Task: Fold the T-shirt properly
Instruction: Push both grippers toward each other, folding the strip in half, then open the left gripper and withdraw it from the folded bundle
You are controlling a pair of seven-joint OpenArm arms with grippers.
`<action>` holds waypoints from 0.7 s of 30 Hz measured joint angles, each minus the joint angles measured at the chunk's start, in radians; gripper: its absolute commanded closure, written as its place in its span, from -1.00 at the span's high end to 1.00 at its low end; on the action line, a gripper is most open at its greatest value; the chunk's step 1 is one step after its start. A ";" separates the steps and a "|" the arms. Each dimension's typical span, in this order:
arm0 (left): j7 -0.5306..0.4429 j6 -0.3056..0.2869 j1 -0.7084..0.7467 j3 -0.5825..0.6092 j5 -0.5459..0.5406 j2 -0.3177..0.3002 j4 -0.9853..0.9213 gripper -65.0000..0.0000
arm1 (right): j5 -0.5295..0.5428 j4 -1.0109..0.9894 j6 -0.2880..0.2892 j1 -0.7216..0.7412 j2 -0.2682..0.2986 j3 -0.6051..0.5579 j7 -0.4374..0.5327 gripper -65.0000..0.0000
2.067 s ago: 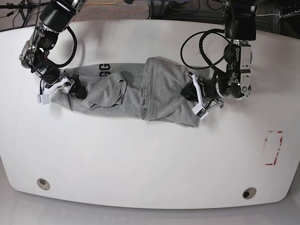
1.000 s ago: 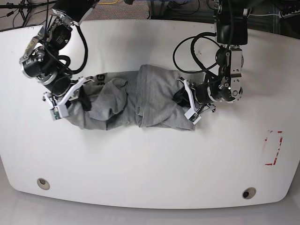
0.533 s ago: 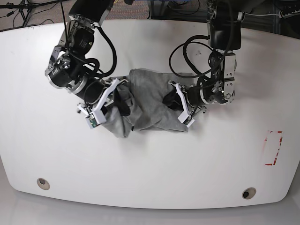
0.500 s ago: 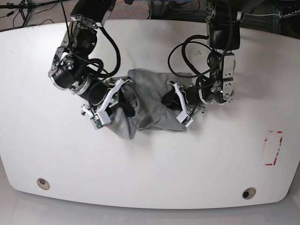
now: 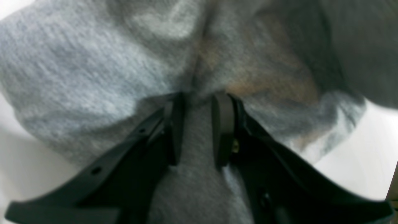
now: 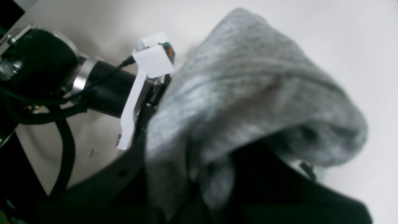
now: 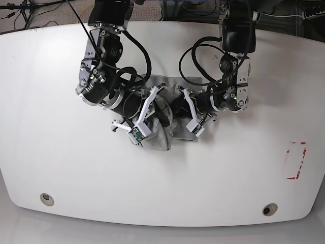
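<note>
The heather-grey T-shirt is bunched into a small heap at the middle of the white table, between both arms. In the left wrist view, my left gripper is shut on a fold of the T-shirt, with cloth pinched between the black fingers. In the base view the left gripper comes in from the right. My right gripper comes in from the left, close beside it. In the right wrist view the T-shirt drapes over my right gripper and hides its fingertips. No lettering shows.
The left arm's white camera mount sits just left of the cloth in the right wrist view. A red rectangle mark lies at the table's right. Two round holes sit near the front edge. Cables loop above the left arm.
My right arm has swung right with its end of the T-shirt, up against the left gripper. The stretched-out shirt has collapsed into a heap. The left gripper drifted slightly leftward.
</note>
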 measured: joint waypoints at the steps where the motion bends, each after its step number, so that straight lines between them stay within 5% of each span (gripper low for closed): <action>1: 0.000 0.000 0.000 0.000 0.000 0.000 0.000 -0.48 | -0.006 -0.011 0.000 0.000 -0.001 -0.010 -0.001 -1.00; 6: 0.000 0.000 0.000 0.001 0.000 0.000 0.000 -0.47 | -0.014 -0.093 0.000 0.001 0.000 -0.039 0.018 -0.80; 12: 0.000 0.000 0.000 0.001 0.000 0.001 0.000 -0.46 | -0.016 -0.187 0.000 0.004 0.009 -0.039 0.086 0.12; 16: 0.001 -0.001 0.000 0.001 -0.003 0.001 0.000 -0.29 | -0.014 -0.197 0.000 0.004 0.029 -0.039 0.088 0.76; 21: 0.026 -0.008 -0.003 0.002 -0.044 0.002 0.000 -0.09 | -0.015 -0.140 0.002 0.002 0.042 -0.038 0.093 0.88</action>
